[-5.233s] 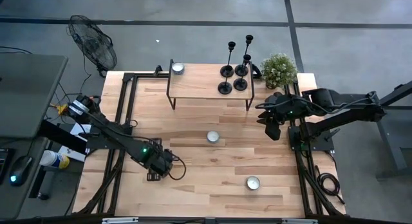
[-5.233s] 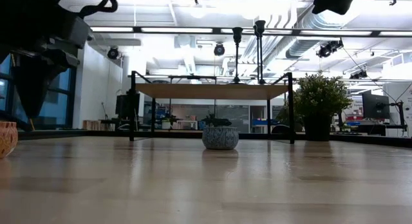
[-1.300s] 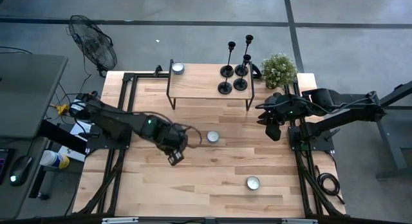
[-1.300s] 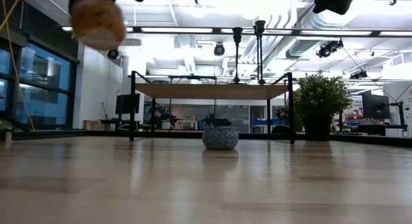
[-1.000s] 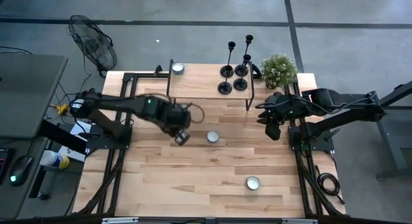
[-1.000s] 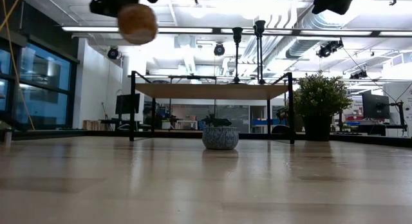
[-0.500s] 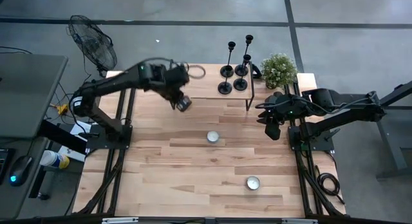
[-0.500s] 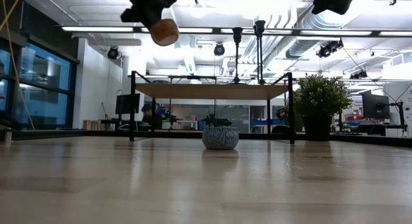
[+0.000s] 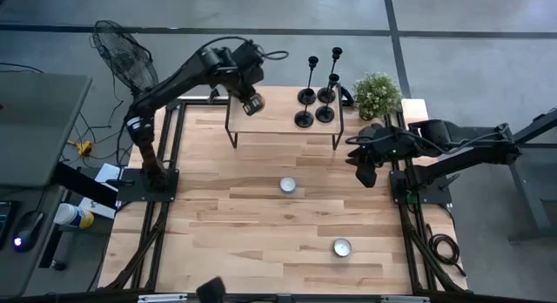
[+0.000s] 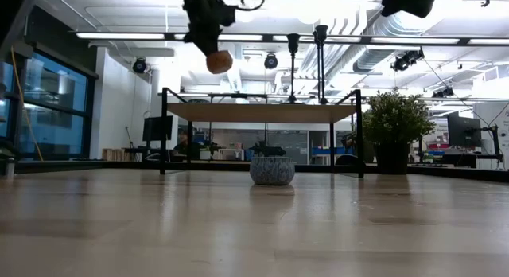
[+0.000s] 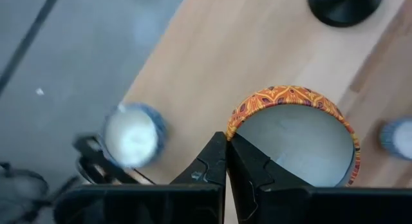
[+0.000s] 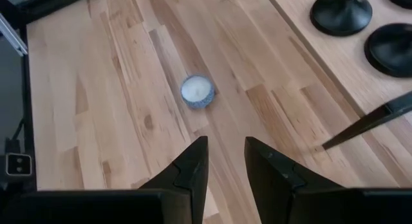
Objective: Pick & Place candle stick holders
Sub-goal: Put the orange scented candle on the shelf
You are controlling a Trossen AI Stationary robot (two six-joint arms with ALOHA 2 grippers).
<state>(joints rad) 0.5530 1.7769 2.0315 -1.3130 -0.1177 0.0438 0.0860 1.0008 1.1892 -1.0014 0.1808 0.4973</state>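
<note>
Setting: we look down on a pale wooden worktop (image 9: 261,207) on a grey floor, with a small raised shelf (image 9: 278,120) on black legs along its 12 o'clock edge and a potted plant (image 9: 377,94) just beside the shelf at 3 o'clock
Task's things: the four candle stick holders (image 9: 315,96) stand upright in a tight cluster on the 3 o'clock end of the shelf, stems vertical, disc bases near one another; none of them is held
Left claw: the left claw (image 9: 251,103) hangs above the 9 o'clock half of the shelf, pinching the rim of an orange patterned cup (image 11: 293,137) between its pressed-together fingers; in the low view the cup (image 10: 219,62) is clear of the shelf top
Right claw: the right claw (image 9: 364,172) waits off the 3 o'clock end of the shelf, fingers a little apart with nothing between them
Deciding relation: from the left claw the candle stick holders lie toward 3 o'clock along the shelf, near but not touching; from the right claw they lie toward 11 o'clock, about as near
Nearer arm: we judge neither clearly closer, but the right one is free while the left is loaded
Axis: since the stems run straight up, we think a sideways approach to a stem suits better than one from above
Other items: one tealight (image 9: 288,185) sits mid-worktop, another (image 9: 341,246) toward 5 o'clock, and the left wrist view shows a third (image 11: 132,137) on the shelf by the cup
</note>
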